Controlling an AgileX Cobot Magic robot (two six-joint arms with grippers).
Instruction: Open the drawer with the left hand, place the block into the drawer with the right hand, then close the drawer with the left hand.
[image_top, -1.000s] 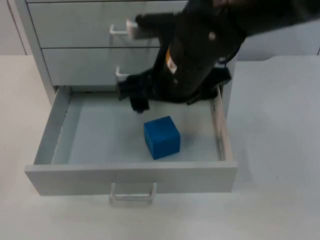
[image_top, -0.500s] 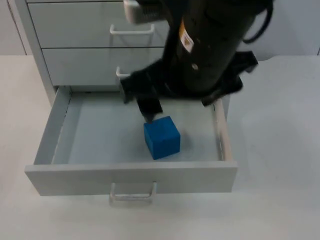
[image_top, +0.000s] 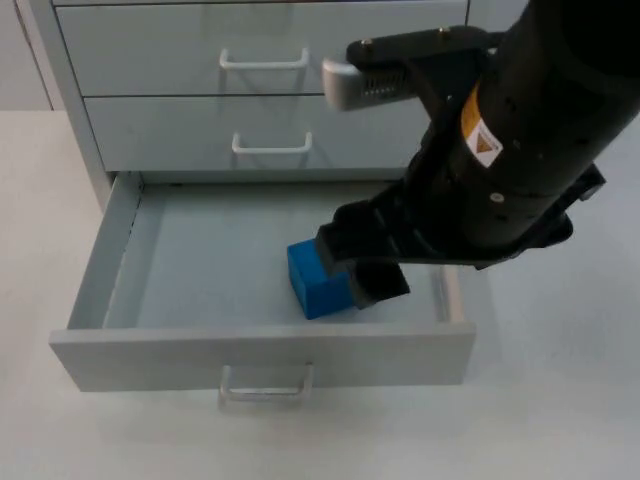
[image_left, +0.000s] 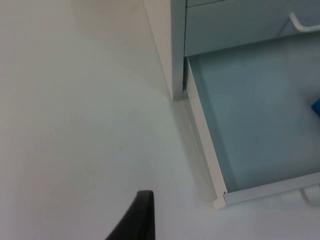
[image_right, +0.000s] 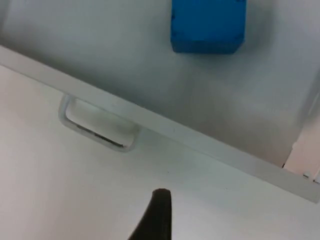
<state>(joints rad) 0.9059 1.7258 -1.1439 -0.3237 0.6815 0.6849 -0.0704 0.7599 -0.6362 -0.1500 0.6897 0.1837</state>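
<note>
The left end effector (image_left: 142, 220) waits over the bench (image_left: 75, 125) at the open drawer's (image_top: 110, 262) nine o'clock side; it is empty, but whether it is open or closed I cannot tell. The blue block (image_top: 315, 280) sits on the drawer floor. The right end effector (image_top: 365, 265) hangs at the block's three o'clock, apparently released. Best lift it straight up and clear, then push the handle (image_top: 265, 385) squarely toward twelve.
</note>
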